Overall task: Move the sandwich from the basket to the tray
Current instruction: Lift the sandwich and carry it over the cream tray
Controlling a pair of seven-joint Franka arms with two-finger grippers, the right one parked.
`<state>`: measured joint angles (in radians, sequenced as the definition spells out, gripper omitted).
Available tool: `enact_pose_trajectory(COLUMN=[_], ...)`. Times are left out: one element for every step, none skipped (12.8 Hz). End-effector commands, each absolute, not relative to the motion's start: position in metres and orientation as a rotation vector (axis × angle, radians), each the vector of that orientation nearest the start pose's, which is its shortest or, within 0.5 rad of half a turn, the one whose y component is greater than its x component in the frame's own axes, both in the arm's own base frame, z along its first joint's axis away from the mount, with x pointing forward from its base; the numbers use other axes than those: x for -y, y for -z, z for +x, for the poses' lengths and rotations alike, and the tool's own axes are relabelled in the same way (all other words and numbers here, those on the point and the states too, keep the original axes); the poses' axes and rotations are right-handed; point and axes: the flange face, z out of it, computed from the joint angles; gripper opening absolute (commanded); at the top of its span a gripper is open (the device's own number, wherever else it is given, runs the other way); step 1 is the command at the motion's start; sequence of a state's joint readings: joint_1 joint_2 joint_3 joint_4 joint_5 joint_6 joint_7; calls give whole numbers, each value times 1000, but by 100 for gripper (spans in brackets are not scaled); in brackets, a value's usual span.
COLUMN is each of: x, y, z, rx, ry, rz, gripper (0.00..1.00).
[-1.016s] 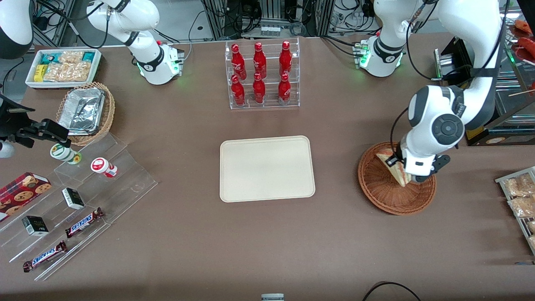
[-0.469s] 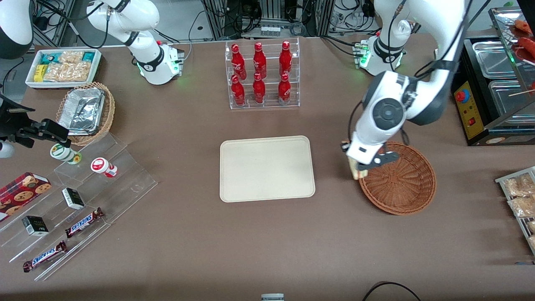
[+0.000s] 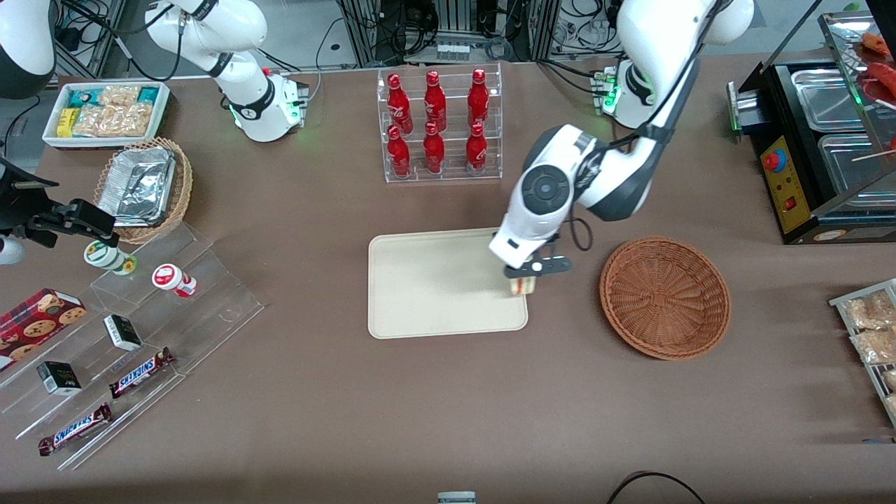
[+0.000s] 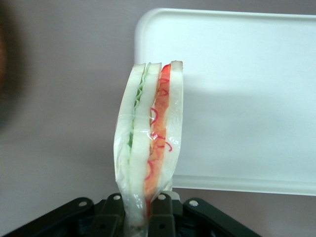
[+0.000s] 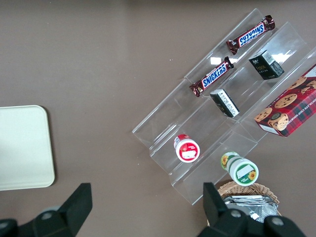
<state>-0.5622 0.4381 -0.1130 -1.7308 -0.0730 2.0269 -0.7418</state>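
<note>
Pale bread wedge gripped over the edge of the cream tray.

Clear-wrapped, the small triangular sandwich [image 4: 149,143] of pale bread with red and green filling stands on edge, pinched at one end between the black fingers [image 4: 163,217] of the left arm's two-finger gripper [image 3: 523,278], which are closed narrow onto it. Under the fingers lies the rim of the flat cream-beige rectangular plastic tray [image 3: 434,294] at its end toward the working arm, so the sandwich hangs above that rim and partly above the brown desk [image 3: 448,406] beside it. The round reddish-brown woven wicker basket [image 3: 665,297] sits well apart from the fingers, toward the working arm's end of the desk, with nothing visible in it.
</note>
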Motion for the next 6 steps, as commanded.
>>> enact_pose_trajectory(x=[453,474,491,504,513,524], y=[-307,-299,-295,-291,-287,-284], z=[512,505,499,497,500,499], rx=[267,282,282,299,320,326], ry=[-278,-276,-269,-262,-254,-237], rz=[-3130,-3124,-3124,-3127,-3132,-3135], gripper=[0,0,0,0,0,0])
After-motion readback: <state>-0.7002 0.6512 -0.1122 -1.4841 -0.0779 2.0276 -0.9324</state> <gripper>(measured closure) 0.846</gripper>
